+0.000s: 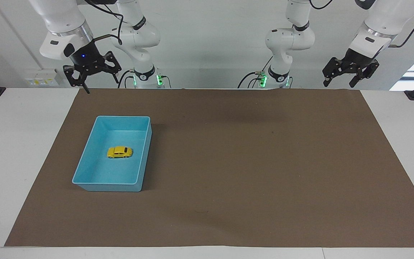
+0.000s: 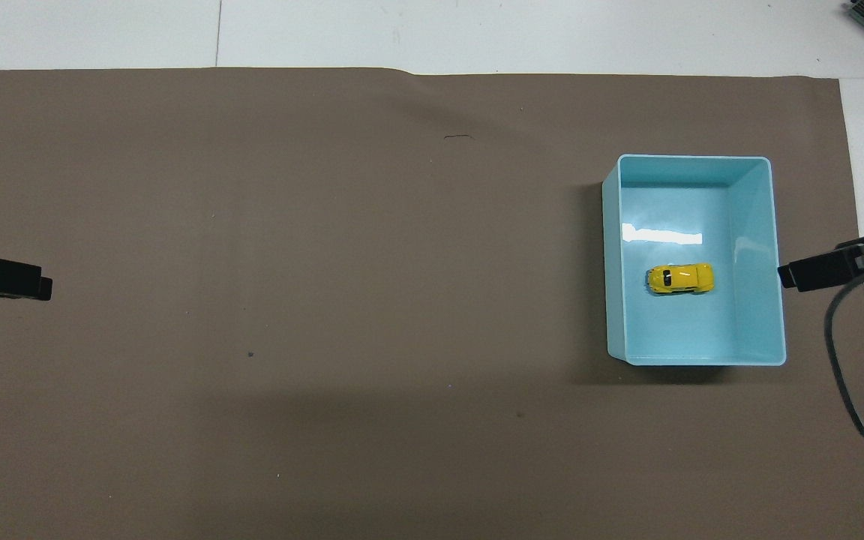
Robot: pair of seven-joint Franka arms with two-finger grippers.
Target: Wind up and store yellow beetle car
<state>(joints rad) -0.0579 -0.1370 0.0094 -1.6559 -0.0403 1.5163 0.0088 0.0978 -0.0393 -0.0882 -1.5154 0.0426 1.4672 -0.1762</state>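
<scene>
Facing view, read across. R gripper point(image 1: 93, 81) hangs high over the mat point(image 1: 246, 162) edge at the right arm's end, nearer the robots than the bin point(image 1: 122, 117). Its fingers are spread wide, holding nothing. It's well clear of the bin rim.

Bin is light blue, open top, sitting on the mat toward the right arm's end. The car point(image 1: 119, 152) is inside, roughly mid-floor, upright on its wheels, touching no wall.

L gripper point(image 1: 339, 81) waits high at the left arm's end, fingers also spread and empty.

My read: the car is stored, so the step in hand is just parking the arms. To do that well, I'd keep the R gripper high and away from the bin so nothing clips the rim or jolts the car. No fast swings over the bin, and no need to move the L arm.

Car's long axis runs along the table's length, from one arm's end toward the other, parallel w/ the bin's short walls. The dark window patch sits toward the left arm's end. Can't tell for sure which end is the nose.
</scene>
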